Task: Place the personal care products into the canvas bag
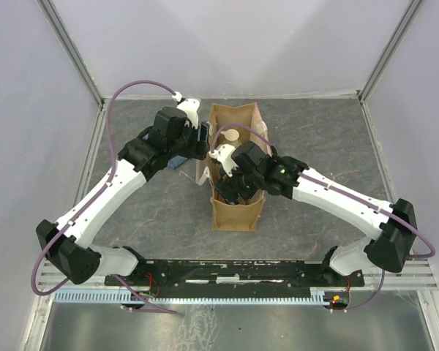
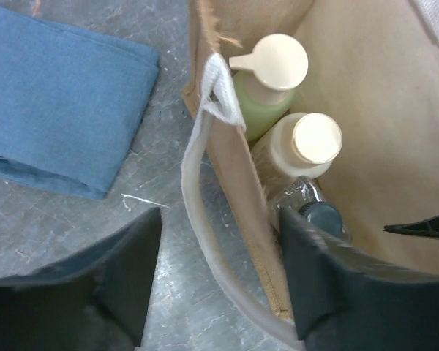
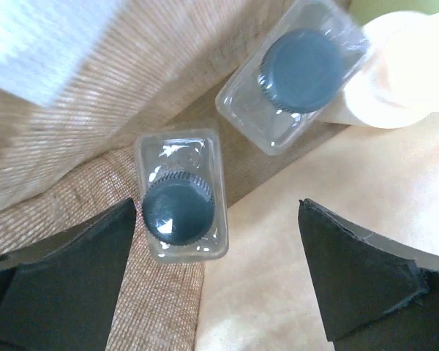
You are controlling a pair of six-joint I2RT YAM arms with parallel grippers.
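Note:
The tan canvas bag (image 1: 238,213) stands upright mid-table. In the left wrist view it holds a pale green pump bottle (image 2: 260,106), a cream bottle (image 2: 307,142) and a clear dark-capped bottle (image 2: 314,212) along its left wall (image 2: 238,168). My left gripper (image 2: 223,281) is open and straddles that wall and the cream strap (image 2: 197,183). My right gripper (image 3: 219,270) is down inside the bag and open. One clear dark-capped bottle (image 3: 179,197) stands free just beside its left finger (image 3: 80,278). The other clear bottle (image 3: 304,73) stands against the cream bottle (image 3: 402,73).
A folded blue cloth (image 2: 58,102) lies on the grey table left of the bag, partly under my left arm (image 1: 177,161). The enclosure's walls rise round the table's far and side edges. A dark fingertip (image 2: 424,227) pokes into the bag from the right.

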